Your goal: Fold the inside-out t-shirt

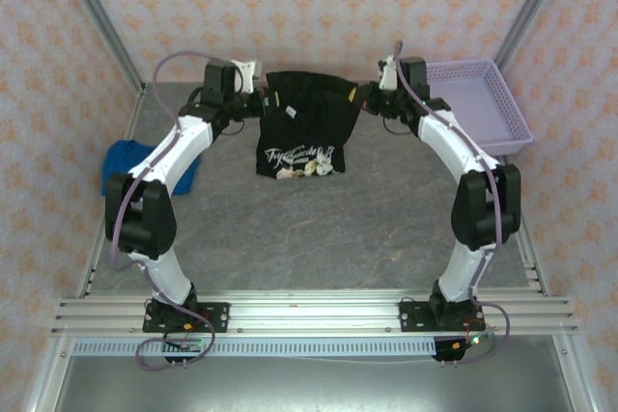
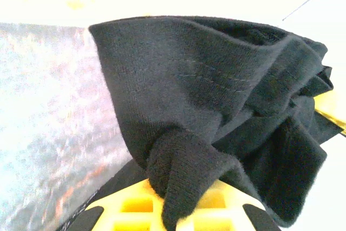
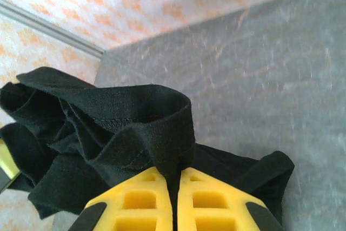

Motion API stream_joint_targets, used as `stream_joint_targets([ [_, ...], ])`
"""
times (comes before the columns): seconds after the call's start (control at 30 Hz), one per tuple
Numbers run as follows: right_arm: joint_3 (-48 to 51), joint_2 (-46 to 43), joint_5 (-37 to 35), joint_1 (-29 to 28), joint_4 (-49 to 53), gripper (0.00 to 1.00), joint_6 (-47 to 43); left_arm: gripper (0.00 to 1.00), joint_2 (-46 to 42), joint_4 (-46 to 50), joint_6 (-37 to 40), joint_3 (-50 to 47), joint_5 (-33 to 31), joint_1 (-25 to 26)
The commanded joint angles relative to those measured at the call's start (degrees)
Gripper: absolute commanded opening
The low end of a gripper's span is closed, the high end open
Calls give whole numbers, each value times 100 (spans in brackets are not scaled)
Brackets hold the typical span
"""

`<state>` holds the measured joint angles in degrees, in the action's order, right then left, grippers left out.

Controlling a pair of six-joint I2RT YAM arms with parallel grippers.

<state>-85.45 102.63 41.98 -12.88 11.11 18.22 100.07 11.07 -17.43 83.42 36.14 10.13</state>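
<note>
The inside-out t-shirt (image 1: pixel 301 127) is black and hangs stretched between my two grippers at the far end of the table, its lower edge with pale lettering resting on the surface. My left gripper (image 1: pixel 259 101) is shut on its left upper corner. In the left wrist view a bunched fold of the t-shirt (image 2: pixel 216 96) is pinched between the yellow fingers of the left gripper (image 2: pixel 178 187). My right gripper (image 1: pixel 365 96) is shut on the right upper corner. In the right wrist view a hemmed band of the t-shirt (image 3: pixel 135 128) runs down into the narrow slit of the right gripper (image 3: pixel 174 174).
A bright blue folded garment (image 1: pixel 121 163) lies at the table's left edge behind the left arm. A lilac basket (image 1: pixel 512 103) stands at the back right. The grey table (image 1: pixel 328 229) stretches between the arms in front of the shirt. Patterned walls close in the back and sides.
</note>
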Motion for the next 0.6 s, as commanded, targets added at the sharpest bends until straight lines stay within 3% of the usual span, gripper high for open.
stream_joint_targets([
  [0.0, 333, -513, 179, -56, -670, 0, 18, 0, -292, -596, -173, -353, 32, 77],
  [0.27, -348, -477, -582, -32, -603, 0, -36, 0, -189, -158, -60, 491, -452, 73],
  [0.43, -1499, 206, -883, 63, -600, 0, -98, 0, 393, -126, 17, 1518, -953, 63],
  [0.57, -2822, 840, -629, 94, -471, 0, -48, 0, 1025, -128, -37, 2649, -1071, 59],
])
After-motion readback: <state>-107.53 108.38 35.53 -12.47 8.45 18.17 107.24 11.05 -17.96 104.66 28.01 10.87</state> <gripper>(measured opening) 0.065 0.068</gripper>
